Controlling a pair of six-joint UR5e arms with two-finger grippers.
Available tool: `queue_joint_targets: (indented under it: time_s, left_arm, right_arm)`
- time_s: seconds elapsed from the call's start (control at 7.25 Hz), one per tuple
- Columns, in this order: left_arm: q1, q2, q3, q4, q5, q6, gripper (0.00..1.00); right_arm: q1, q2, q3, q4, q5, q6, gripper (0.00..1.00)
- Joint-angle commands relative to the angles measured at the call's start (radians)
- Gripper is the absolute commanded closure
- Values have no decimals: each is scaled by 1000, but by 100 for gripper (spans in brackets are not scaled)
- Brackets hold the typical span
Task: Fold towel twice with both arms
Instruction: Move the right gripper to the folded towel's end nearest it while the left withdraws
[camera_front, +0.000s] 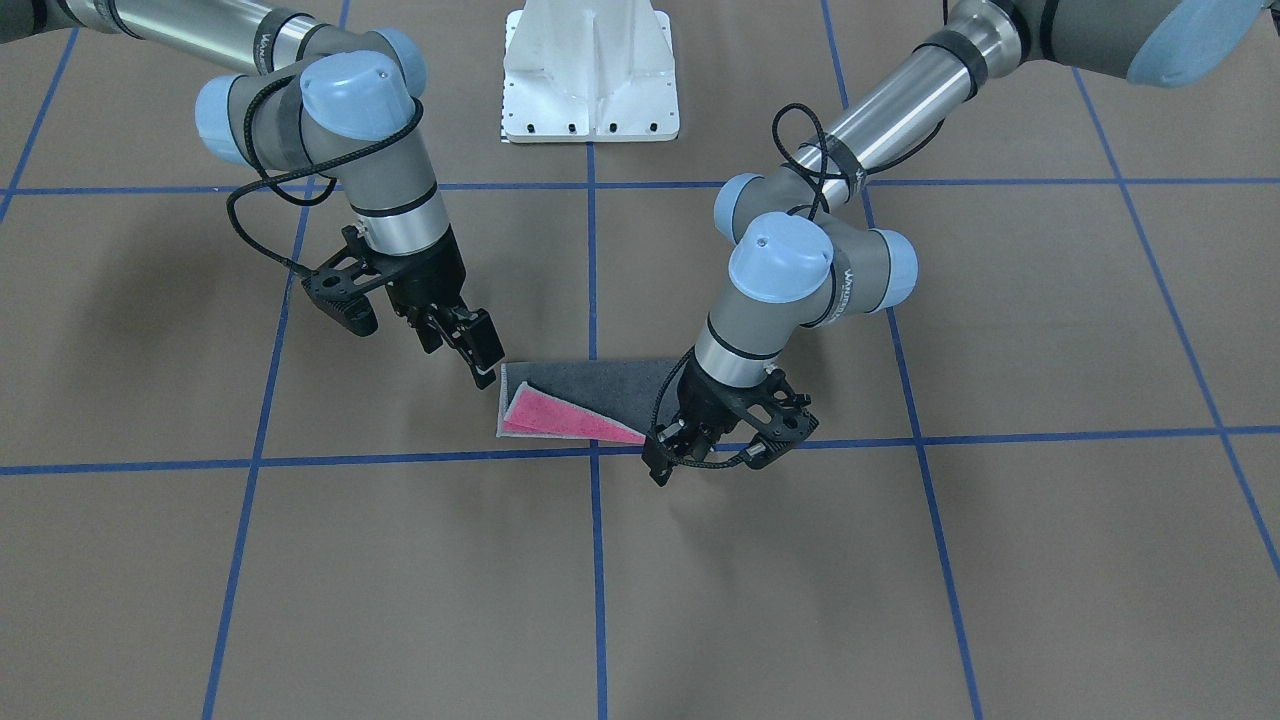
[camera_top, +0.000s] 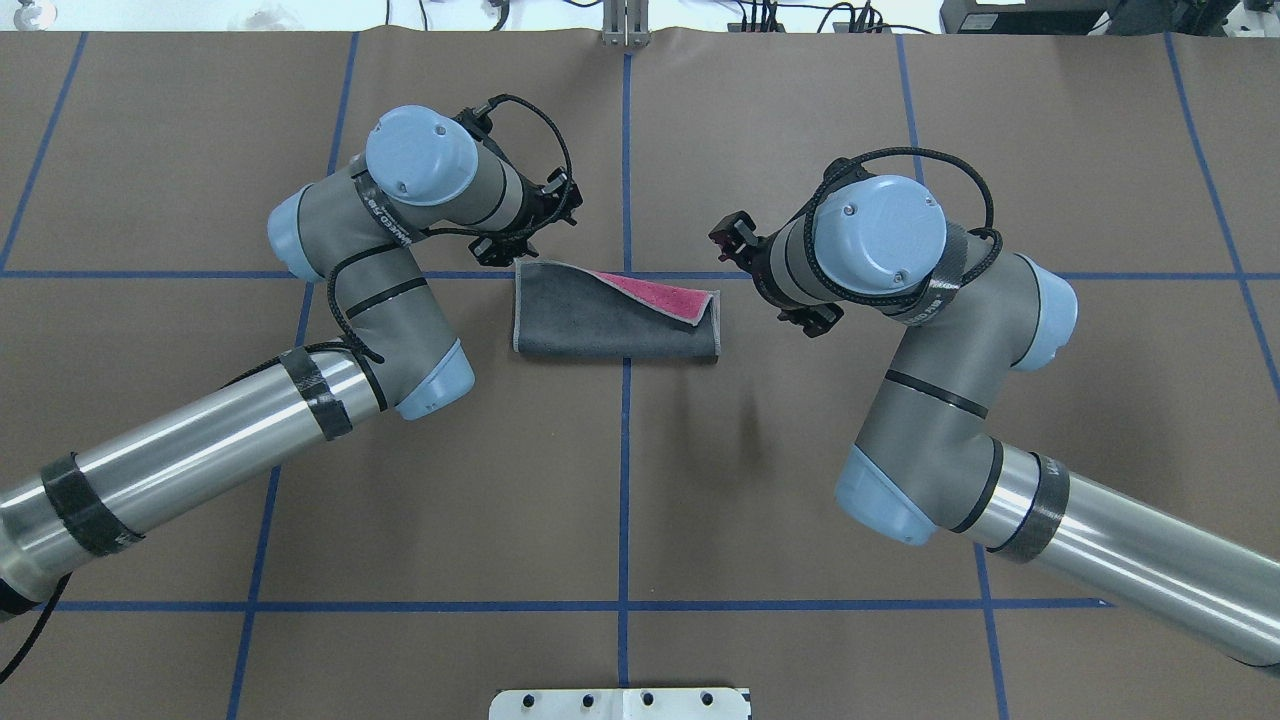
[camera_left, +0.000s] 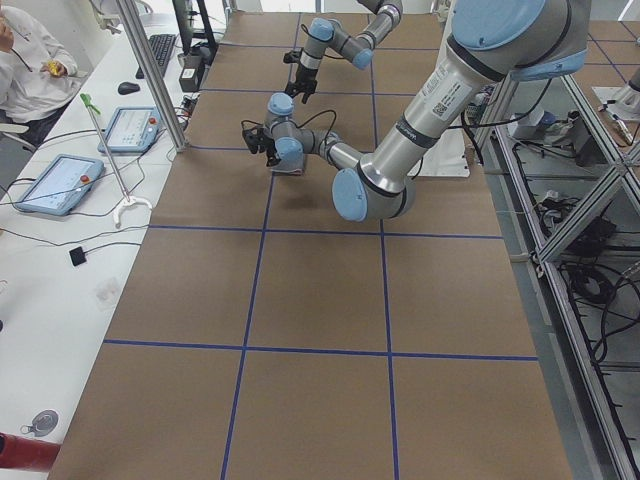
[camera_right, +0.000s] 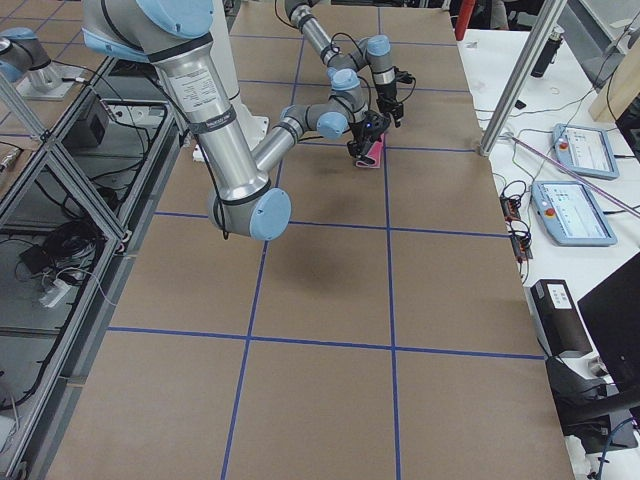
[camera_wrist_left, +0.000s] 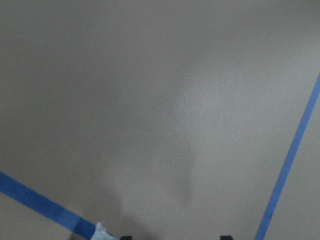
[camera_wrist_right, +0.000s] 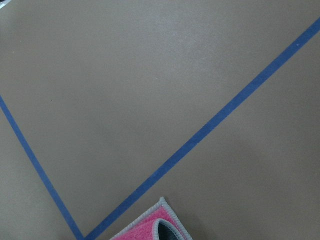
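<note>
The towel (camera_front: 600, 388) looks soft and floppy, so grab its corners; the left pincer (camera_front: 668, 458) and right pincer (camera_front: 462, 358) are spread.

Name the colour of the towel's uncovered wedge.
Pink; the towel shows it best in the front-facing view.

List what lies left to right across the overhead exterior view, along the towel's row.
Left arm's black two-finger end effector → folded square terry towel, dark grey with a pink flap showing → right arm's black two-finger end effector.
</note>
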Motion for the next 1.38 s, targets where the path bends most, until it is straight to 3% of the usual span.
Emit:
queue_joint_targets:
  time_s: [0.0, 0.41, 0.69, 0.83, 1.1, 1.24]
  left_arm:
    - [-14, -10, 3, -4, 2, -42, 34]
    - [-40, -15, 1, -5, -12, -45, 33]
    - [-76, -4, -28, -7, -169, 71, 27]
    - [-101, 16, -32, -10, -231, 93, 23]
    - [-130, 77, -78, -8, -293, 195, 0]
    - [-148, 112, -109, -8, -334, 232, 0]
  right_arm:
    - [0, 0, 2, 0, 0, 0, 1]
    - [-8, 13, 5, 0, -2, 7, 1]
    - [-23, 42, -9, -2, -9, 41, 1]
    - [-34, 79, -47, -5, -12, 99, 1]
    - [-75, 133, -130, -3, -102, 148, 1]
    - [-78, 141, -156, -3, -119, 173, 1]
